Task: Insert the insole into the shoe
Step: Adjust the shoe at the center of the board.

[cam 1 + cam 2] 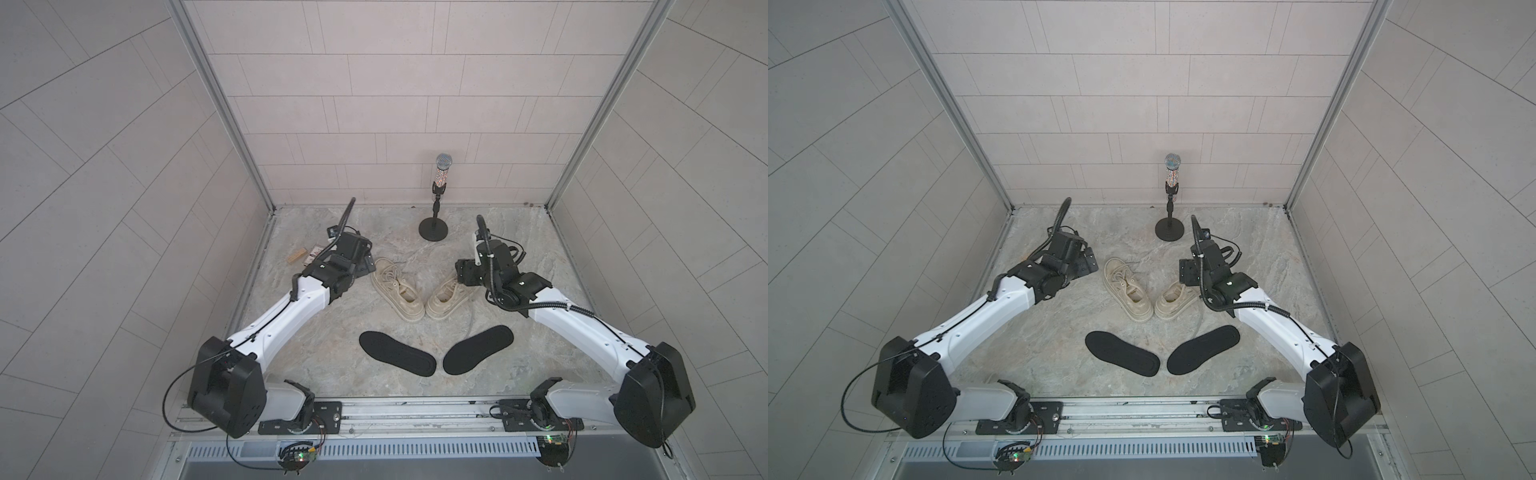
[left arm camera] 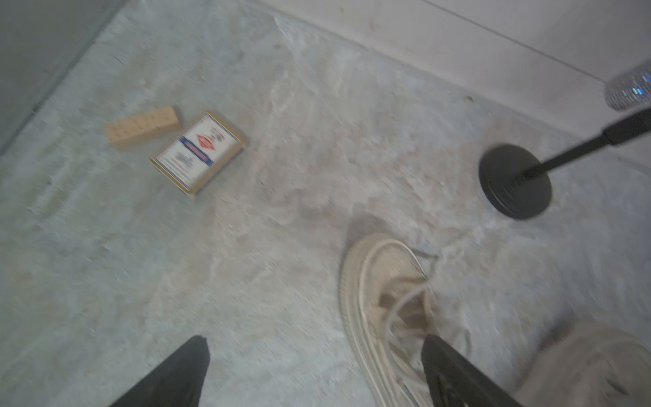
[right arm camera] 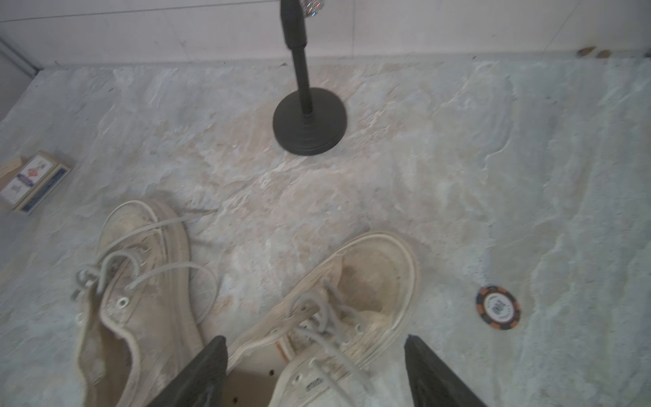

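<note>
Left gripper [image 2: 313, 340]: released, empty, held beside the left shoe [image 1: 397, 291].
Right gripper [image 3: 315, 338]: spread wide astride the right shoe [image 3: 370, 282]; nothing grasped.
Left insole [image 1: 397, 353]: laid flat on the desk [image 1: 316, 340], beyond the left shoe from the microphone stand [image 1: 433, 229].
Right insole [image 1: 478, 349]: laid flat just beside it.

1. Marbled stone tabletop [image 1: 324, 345] fills the lower middle of the frame.
2. Mid-frame: left sneaker [image 1: 397, 293] and right sneaker [image 1: 446, 299], heels nearly meeting.
3. Below them, flat: left insole [image 1: 397, 353], right insole [image 1: 478, 349].
4. Microphone stand [image 1: 433, 229] upright at the back.
5. Far left: wooden block [image 2: 141, 125] just beside card box [image 2: 198, 152]; poker chip [image 3: 497, 307] near the right sneaker.
</note>
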Available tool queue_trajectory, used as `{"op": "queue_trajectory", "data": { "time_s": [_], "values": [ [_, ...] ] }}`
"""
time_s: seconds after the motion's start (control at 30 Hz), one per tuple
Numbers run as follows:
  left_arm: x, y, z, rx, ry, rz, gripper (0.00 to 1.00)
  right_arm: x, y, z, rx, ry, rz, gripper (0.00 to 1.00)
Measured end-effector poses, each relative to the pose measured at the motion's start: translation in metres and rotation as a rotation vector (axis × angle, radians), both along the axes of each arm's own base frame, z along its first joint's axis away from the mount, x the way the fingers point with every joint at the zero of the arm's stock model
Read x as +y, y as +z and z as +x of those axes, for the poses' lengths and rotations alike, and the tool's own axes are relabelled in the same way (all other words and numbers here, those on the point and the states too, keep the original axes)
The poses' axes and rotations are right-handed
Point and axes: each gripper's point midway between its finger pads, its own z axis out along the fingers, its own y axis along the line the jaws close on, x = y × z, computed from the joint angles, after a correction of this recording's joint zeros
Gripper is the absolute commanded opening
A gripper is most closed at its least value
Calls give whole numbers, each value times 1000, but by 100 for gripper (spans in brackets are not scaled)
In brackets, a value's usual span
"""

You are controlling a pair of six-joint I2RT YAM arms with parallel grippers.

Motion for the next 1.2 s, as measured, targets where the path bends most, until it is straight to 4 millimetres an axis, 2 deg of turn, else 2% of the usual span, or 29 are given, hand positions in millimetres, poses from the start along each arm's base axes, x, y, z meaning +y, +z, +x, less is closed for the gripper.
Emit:
{"op": "queue_trajectory", "data": {
  "time_s": [0.1,0.2,0.33,0.47,0.67,0.87,0.97,1.13,1.2],
  "values": [
    [-30,-16,-18,86,-52,-20,100,31,-2,-9,43,87,13,75],
    [-53,-37,-25,166,-86,-32,100,60,-10,-12,88,165,21,70],
    [-70,-60,-34,247,-105,-54,99,75,-28,-7,150,205,13,67],
    [-75,-72,-34,285,-98,-61,98,78,-31,-5,172,216,13,65],
    [-84,-94,-29,335,-94,-59,98,93,-33,1,194,257,57,67],
    [-88,-94,-28,338,-105,-72,98,102,-54,-2,263,290,67,74],
    [-89,-94,-29,341,-114,-74,91,106,-57,-4,279,305,81,78],
    [-90,-95,-30,346,-119,-77,79,110,-61,-4,285,314,92,78],
    [-88,-98,-32,351,-120,-75,77,112,-65,-2,288,318,94,78]
  ]
}}
